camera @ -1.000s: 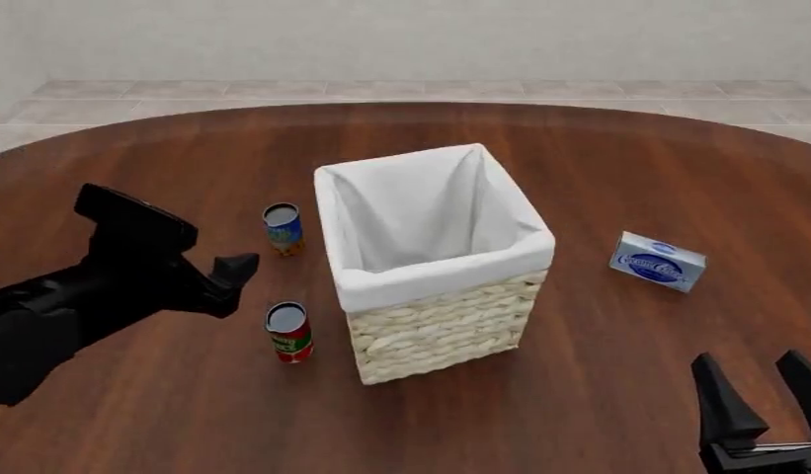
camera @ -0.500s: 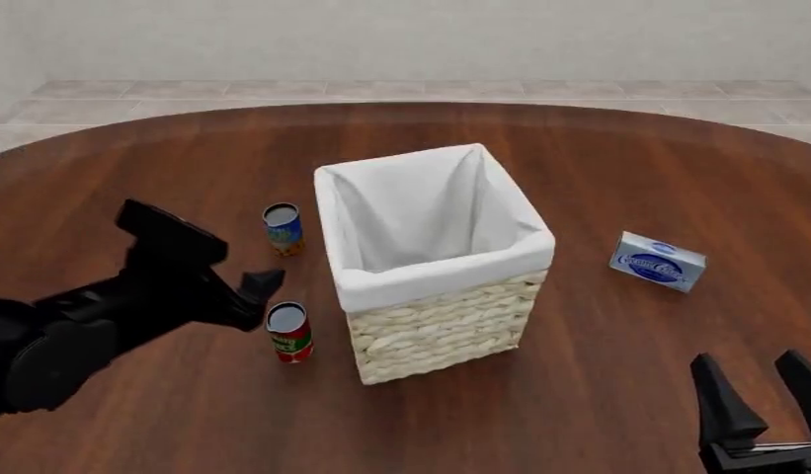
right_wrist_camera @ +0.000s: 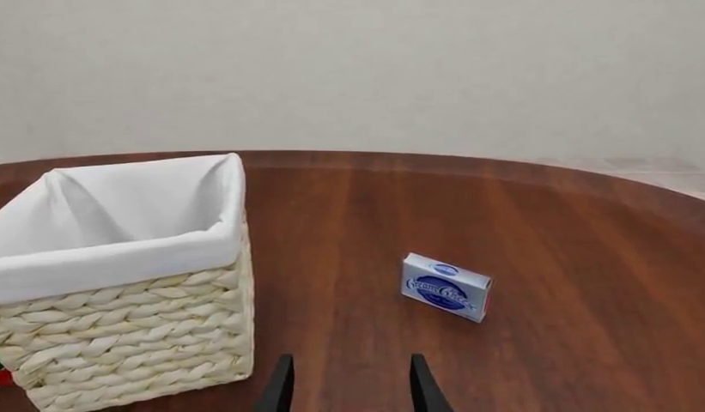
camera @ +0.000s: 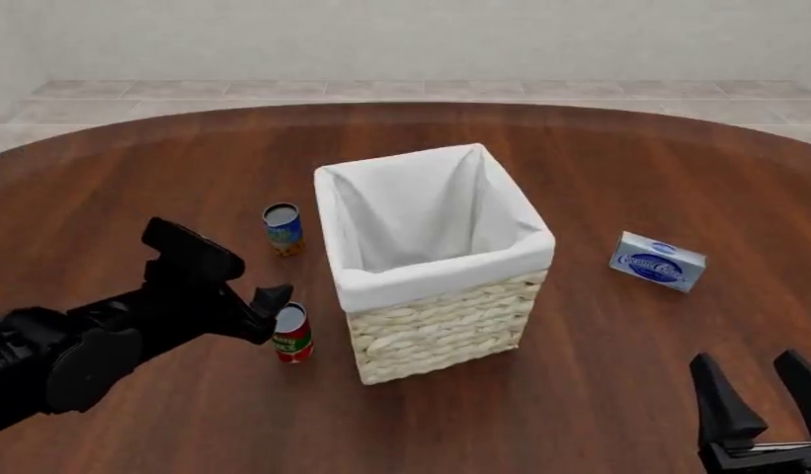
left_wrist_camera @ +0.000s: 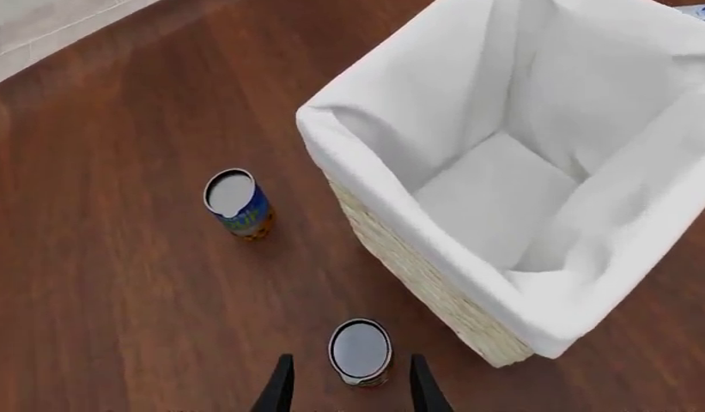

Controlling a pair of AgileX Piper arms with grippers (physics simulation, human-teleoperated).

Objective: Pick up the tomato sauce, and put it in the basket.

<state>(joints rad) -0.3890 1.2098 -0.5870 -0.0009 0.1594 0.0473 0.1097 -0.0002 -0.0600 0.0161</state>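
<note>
The tomato sauce (camera: 293, 338) is a small can with a red label, green band and silver top (left_wrist_camera: 361, 350), upright on the table just left of the basket. The basket (camera: 439, 267) is tall, square, pale wicker with a white cloth lining (left_wrist_camera: 524, 163); it also shows in the right wrist view (right_wrist_camera: 123, 283). My left gripper (camera: 268, 304) hovers over the can, open, with its fingers (left_wrist_camera: 277, 388) on either side of the can's top from above. My right gripper (camera: 761, 395) stands open at the near right, far from both.
A blue-and-orange labelled can (camera: 283, 228) stands upright behind the tomato sauce, left of the basket (left_wrist_camera: 238, 202). A blue-and-white box (camera: 657, 261) lies to the basket's right (right_wrist_camera: 446, 287). The round wooden table (camera: 141, 178) extends all around.
My left arm has moved right and toward the tomato sauce, so its fingers now hang over the can. The right arm, cans, basket and box have not moved.
</note>
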